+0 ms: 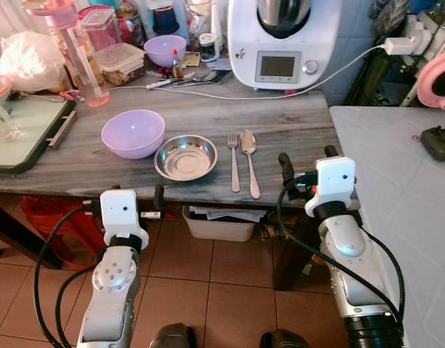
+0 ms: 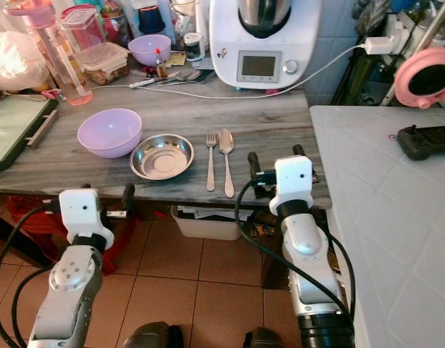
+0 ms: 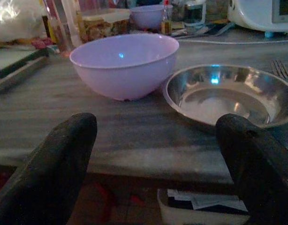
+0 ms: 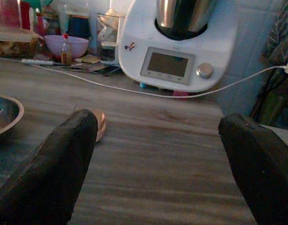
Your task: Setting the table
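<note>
On the grey wooden table (image 1: 288, 123) a lilac bowl (image 1: 133, 133) stands beside a shallow steel bowl (image 1: 185, 156). Right of the steel bowl, a fork (image 1: 234, 163) and a spoon (image 1: 248, 158) lie side by side, handles toward the front edge. My left gripper (image 3: 158, 124) is open and empty, just before the table's front edge, facing the two bowls. Also open and empty, my right gripper (image 1: 307, 158) hovers over the front right corner of the table, right of the spoon.
A white kitchen machine (image 1: 280, 43) with its cable stands at the back, among a second lilac bowl (image 1: 164, 49), boxes and a pink bottle (image 1: 67, 43). A dark-framed tray (image 1: 27, 138) lies at left. A white table (image 1: 396, 196) adjoins on the right. A bin (image 1: 219, 225) sits underneath.
</note>
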